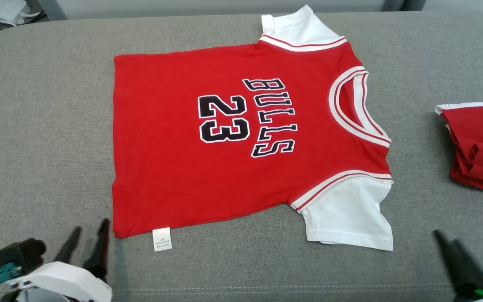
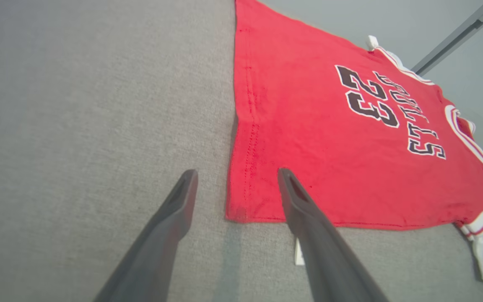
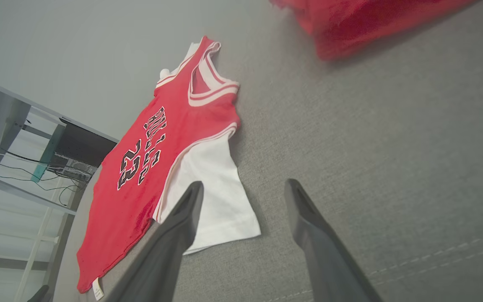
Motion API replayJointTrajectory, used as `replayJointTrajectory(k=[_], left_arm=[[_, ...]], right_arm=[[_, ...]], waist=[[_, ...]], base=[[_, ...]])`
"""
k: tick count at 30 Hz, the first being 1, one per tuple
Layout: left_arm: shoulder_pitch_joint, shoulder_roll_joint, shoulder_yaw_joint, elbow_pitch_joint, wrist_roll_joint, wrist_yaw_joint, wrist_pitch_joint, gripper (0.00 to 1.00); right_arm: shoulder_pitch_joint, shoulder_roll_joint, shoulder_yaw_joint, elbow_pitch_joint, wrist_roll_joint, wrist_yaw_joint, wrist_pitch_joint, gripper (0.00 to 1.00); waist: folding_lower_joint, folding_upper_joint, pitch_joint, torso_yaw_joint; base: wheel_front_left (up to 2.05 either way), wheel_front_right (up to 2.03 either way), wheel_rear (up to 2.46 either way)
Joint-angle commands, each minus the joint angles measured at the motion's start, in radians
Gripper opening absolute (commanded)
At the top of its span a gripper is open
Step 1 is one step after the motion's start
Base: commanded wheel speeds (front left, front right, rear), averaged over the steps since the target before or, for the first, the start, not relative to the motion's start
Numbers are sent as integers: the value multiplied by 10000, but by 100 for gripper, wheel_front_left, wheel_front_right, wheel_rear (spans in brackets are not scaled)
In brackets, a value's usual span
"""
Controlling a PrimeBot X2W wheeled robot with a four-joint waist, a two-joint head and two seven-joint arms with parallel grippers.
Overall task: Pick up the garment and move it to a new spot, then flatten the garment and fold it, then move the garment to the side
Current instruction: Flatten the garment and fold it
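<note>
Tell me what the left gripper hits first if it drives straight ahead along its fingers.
Likely the red jersey: the open left gripper points at its near hem corner, one finger over cloth, one over the grey cushion.

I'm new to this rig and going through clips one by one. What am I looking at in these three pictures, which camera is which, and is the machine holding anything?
This is a two-armed robot at a grey padded surface. The wide picture comes from a camera on its head, looking down. The other two come from cameras on its wrists, each looking along that arm's two dark fingers.

A red shirt with white sleeves, printed BULLS 23, lies spread flat, with a small white label sticking out at its hem. A second red garment lies bunched at the robot's right.

The left gripper is open, hanging near the shirt's hem corner. The right gripper is open too, hanging near the white sleeve. Nothing is held.
</note>
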Motion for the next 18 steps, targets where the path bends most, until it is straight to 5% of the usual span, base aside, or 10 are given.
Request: replayJointTrajectory(k=[1,9,18], left_arm=[[-136,365,559,-404,284,327,-390,100],[-387,698,887,-1837,1492,1327,-1353,100],[-1628,1004,425,-1983,3172,1669,-1842,100]], right_arm=[[-423,-407,-128,-548,-373,46,-191,100],[-1728,-1199,-466,-1281,-2593,46,-1201,100],[-3563,-2095,1673,59,-6065,46,-3361,100]], waist=[[0,0,-51,20],[0,0,-521,122],[0,0,-1388,169]], base=[[0,0,0],[0,0,0],[0,0,0]])
